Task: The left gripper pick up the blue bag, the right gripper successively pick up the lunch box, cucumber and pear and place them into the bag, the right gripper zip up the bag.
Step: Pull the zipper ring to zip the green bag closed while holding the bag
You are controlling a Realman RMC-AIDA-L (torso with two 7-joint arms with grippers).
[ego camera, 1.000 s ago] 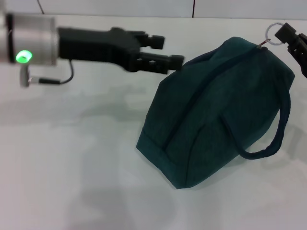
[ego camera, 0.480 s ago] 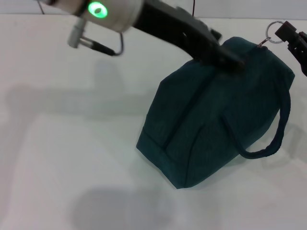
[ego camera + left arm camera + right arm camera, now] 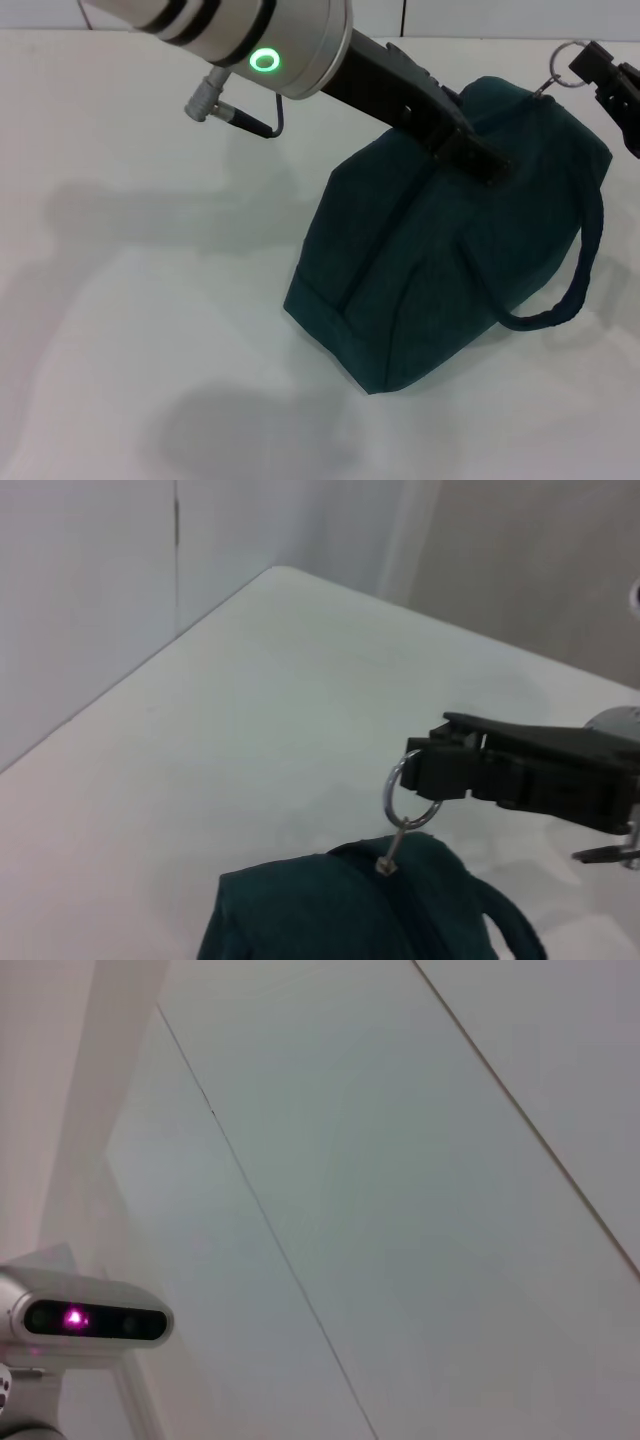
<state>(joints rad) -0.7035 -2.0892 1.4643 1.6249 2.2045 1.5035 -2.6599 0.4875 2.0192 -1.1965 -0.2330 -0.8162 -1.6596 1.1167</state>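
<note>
The blue bag (image 3: 430, 270) lies tilted on the white table, zipped along its top, with one handle (image 3: 578, 285) looping out to the right. My left gripper (image 3: 478, 160) reaches in from the upper left and rests on the bag's top seam. At the bag's far right corner, my right gripper (image 3: 592, 70) is shut on the zipper's ring pull (image 3: 563, 53). The left wrist view shows the same pinch: the right gripper (image 3: 425, 770), the ring pull (image 3: 398, 798) and the bag (image 3: 330, 915) below. The lunch box, cucumber and pear are out of view.
White table (image 3: 150, 300) stretches to the left and front of the bag. A wall runs along the table's far edge (image 3: 150, 695). The right wrist view shows only wall panels and the left arm's wrist camera (image 3: 95, 1320).
My left arm swung from the left side across and down onto the top of the bag. The right gripper stayed at the ring pull and the bag has not moved.
</note>
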